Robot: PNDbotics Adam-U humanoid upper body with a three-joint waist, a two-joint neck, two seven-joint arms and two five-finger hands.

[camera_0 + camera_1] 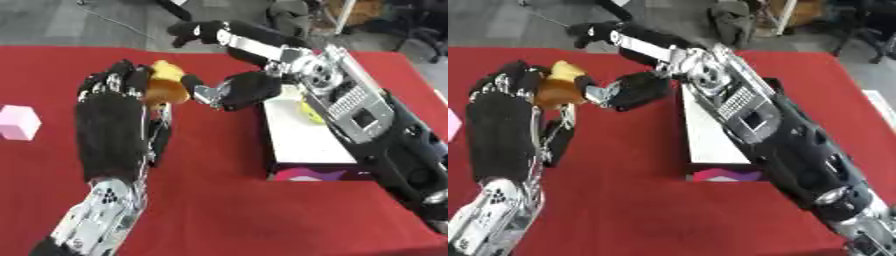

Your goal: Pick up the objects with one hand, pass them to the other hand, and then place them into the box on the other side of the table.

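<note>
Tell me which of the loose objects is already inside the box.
The yellow-green object, lying in the white box. The orange object is in the left hand; the pink cube sits on the red cloth.

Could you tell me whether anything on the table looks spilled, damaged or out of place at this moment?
Nothing stands out. The left hand holds the orange object up to the right hand, the box sits upright, and a pink cube waits at the left.

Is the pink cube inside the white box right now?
No. The pink cube sits on the red cloth at the left edge, far from the white box.
</note>
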